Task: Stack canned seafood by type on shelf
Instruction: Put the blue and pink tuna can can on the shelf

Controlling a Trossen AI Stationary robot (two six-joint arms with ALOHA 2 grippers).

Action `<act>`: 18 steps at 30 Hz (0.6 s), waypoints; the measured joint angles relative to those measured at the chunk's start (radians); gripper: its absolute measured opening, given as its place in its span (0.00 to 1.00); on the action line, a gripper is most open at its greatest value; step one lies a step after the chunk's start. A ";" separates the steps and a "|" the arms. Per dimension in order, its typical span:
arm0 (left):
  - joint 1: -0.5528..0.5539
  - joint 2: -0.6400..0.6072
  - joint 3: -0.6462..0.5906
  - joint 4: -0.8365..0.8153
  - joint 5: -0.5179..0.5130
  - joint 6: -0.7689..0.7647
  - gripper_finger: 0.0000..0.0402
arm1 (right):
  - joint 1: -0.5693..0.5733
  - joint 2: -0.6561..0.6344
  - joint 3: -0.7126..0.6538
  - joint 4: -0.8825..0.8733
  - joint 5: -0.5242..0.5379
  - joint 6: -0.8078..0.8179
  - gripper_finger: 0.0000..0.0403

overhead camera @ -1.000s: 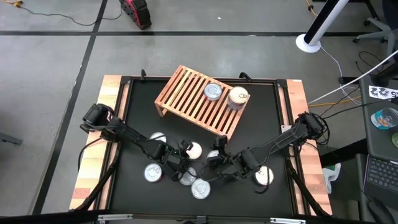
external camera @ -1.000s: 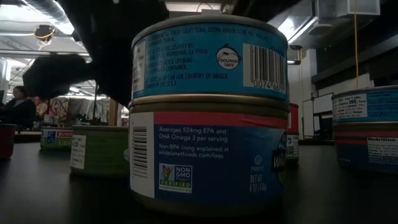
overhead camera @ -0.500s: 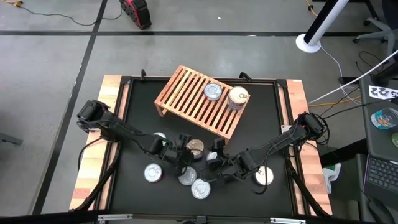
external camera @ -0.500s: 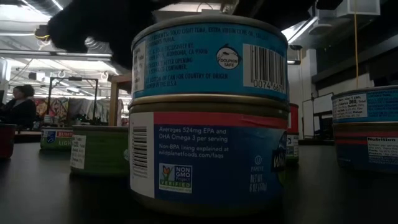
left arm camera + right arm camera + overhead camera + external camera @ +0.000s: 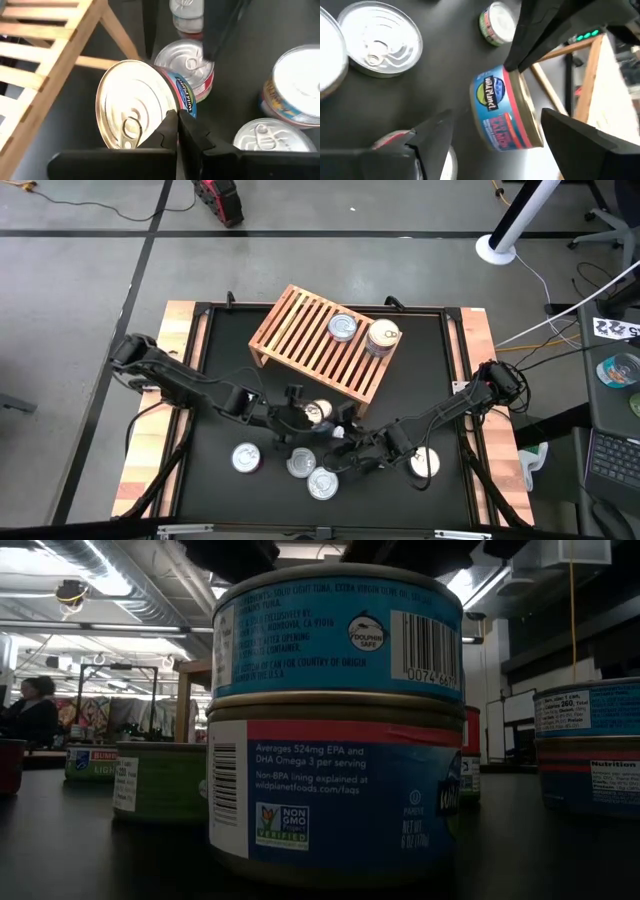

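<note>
My left gripper (image 5: 303, 418) is shut on one tin (image 5: 132, 112) with a gold pull-tab lid and a blue and pink-red label, just near of the wooden slat shelf (image 5: 318, 340). That tin (image 5: 505, 112) also shows in the right wrist view, between my right gripper's spread fingers but apart from them. My right gripper (image 5: 345, 448) is open, low over the table beside it. Two tins (image 5: 342, 328) (image 5: 382, 335) stand on the shelf. Several more tins (image 5: 300, 465) stand on the mat. In the low view two tins (image 5: 335, 730) are stacked. My left gripper pinches the tin at its lid rim (image 5: 170, 111) between the two fingers (image 5: 192, 135), which stand close together. The fingers come slanting down from the table's left. The tin is lifted clear of the mat and tilted.
Loose tins stand near the table's near edge (image 5: 246, 458) (image 5: 322, 483) (image 5: 425, 463). A green-labelled tin (image 5: 160, 780) and blue ones (image 5: 590, 745) flank the stack in the low view. The shelf's near leg (image 5: 120, 35) is close to the held tin. People are in the room behind (image 5: 30, 710).
My left gripper has risen with the tin, out of the low view, and carried it a little toward the shelf. The tin is now lifted clear and tilted. My right gripper has shifted slightly toward the table's left.
</note>
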 joint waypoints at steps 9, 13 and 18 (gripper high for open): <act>0.001 -0.031 0.000 0.004 0.023 -0.010 0.00 | 0.000 0.000 0.000 0.048 0.031 -0.118 0.74; 0.001 -0.032 0.000 0.034 0.049 -0.015 0.00 | 0.000 0.000 0.000 0.048 0.032 -0.129 0.74; 0.001 -0.032 0.000 0.051 0.083 -0.015 0.00 | 0.000 0.000 0.000 0.048 0.066 -0.129 0.74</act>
